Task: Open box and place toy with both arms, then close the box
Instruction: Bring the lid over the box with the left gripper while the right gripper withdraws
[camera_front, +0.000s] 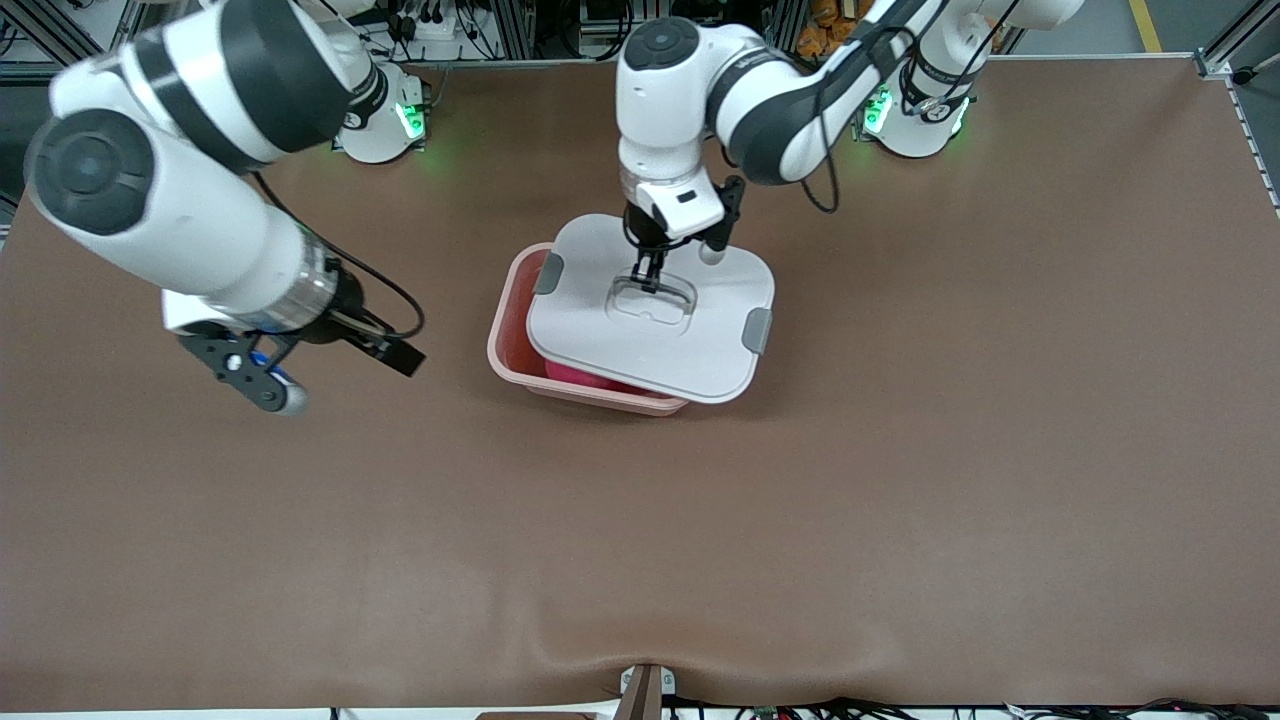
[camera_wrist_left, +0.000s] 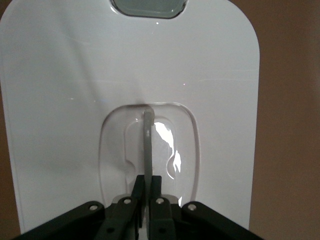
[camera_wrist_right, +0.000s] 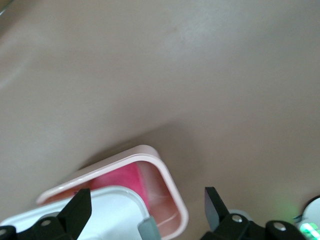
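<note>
Box (camera_front: 515, 330) sits mid-table, pink tub. Lid (camera_front: 650, 340) over it but skewed, shifted toward left arm's end, so tub edge shows open. Toy (camera_front: 585, 378) inside, only a pink sliver visible under lid edge. Left gripper (camera_front: 648, 278) pinched shut on lid handle (camera_wrist_left: 147, 145). 2 grey clips (camera_front: 757, 330) on lid; latched or not, hard to tell. Right gripper (camera_front: 262, 380) spread open, hanging over bare table (camera_front: 900, 500) toward right arm's end, moving.

The lid (camera_front: 650, 320) sits askew over the box (camera_front: 515, 320), shifted toward the left arm's end, with the toy (camera_front: 585, 378) inside.
</note>
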